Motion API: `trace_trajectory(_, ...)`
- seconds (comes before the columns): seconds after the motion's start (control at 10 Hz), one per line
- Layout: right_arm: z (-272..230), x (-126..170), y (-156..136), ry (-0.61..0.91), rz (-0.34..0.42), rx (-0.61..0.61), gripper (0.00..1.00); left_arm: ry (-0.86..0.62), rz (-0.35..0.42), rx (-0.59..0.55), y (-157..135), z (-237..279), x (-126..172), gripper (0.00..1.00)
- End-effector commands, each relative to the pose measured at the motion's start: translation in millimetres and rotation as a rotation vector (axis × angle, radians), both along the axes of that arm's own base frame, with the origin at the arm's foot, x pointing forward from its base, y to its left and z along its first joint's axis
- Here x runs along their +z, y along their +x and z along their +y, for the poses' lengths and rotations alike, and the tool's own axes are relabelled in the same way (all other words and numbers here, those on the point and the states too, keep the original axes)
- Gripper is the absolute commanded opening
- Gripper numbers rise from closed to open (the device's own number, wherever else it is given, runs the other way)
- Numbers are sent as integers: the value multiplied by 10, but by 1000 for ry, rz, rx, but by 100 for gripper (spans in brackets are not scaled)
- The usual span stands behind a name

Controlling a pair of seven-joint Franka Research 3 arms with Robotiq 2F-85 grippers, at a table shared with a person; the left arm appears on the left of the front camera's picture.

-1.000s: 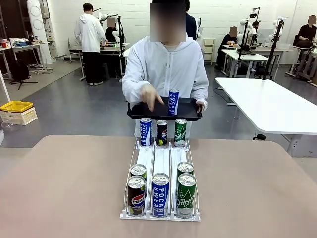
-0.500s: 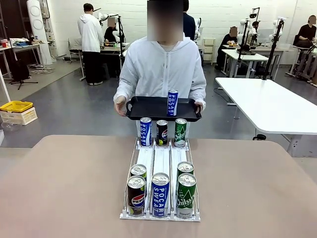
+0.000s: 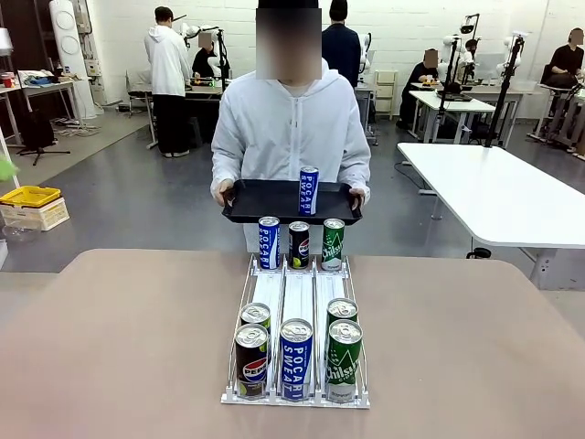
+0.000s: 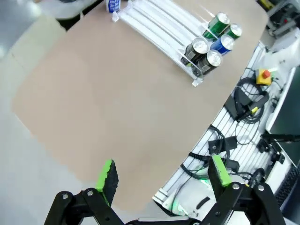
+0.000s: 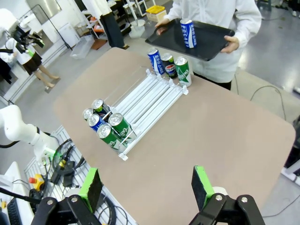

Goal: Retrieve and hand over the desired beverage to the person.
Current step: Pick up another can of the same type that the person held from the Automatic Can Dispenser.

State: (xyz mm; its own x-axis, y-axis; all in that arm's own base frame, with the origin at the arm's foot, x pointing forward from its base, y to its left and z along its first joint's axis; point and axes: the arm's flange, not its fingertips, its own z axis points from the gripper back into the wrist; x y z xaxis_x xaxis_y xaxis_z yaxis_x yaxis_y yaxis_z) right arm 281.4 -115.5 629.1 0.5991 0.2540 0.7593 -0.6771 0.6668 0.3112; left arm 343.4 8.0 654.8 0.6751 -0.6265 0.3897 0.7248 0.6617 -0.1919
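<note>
Plainly, the blue Pocari Sweat can (image 3: 309,190) stands upright on a black tray (image 3: 251,199), its long axis vertical and its top up, with the lettering running down its side. The person (image 3: 291,128) holds that tray level with one hand (image 3: 223,192) at each end, just beyond the middle of the counter's (image 3: 119,347) far edge and above it. On the counter a white three-lane rack (image 3: 298,293) runs from near the far edge toward the robot's edge. Three upright cans stand at the rack's far end, directly below the tray: a blue can (image 3: 268,242), a black Pepsi can (image 3: 299,244) and a green can (image 3: 333,243). At the near end stand another Pepsi can (image 3: 251,358), a blue Pocari can (image 3: 296,358) and a green Chilsung can (image 3: 344,360), with one more can close behind each of the outer two. This rack and its cans lie between the robot's edge and the tray. The left fingers (image 4: 107,176) are spread wide apart with nothing between them, high over the counter's edge and off to one side of the rack. The right fingers (image 5: 91,187) also gape empty, high above the counter on the robot's side.
</note>
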Motion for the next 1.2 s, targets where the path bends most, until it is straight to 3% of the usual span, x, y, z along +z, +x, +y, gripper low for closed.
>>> trace_trajectory(0.0,3,0,25,32,-17,19,100,126,84,150,-4,-815,-10,100)
trace_trajectory(0.1,3,0,25,32,-17,19,100,145,123,234,8,-1246,-62,100)
trace_trajectory(0.3,3,0,25,32,-17,19,100,225,302,467,-77,-2025,-407,100)
trace_trajectory(0.5,3,0,25,32,-17,19,100,262,247,605,-199,-2474,-759,100)
trace_trajectory(0.7,3,0,25,32,-17,19,100,274,221,646,-239,-2675,-970,100)
trace_trajectory(0.8,3,0,25,32,-17,19,100,244,245,602,-230,-2629,-976,100)
trace_trajectory(1.1,3,0,25,32,-17,19,100,262,258,626,-251,-2685,-919,100)
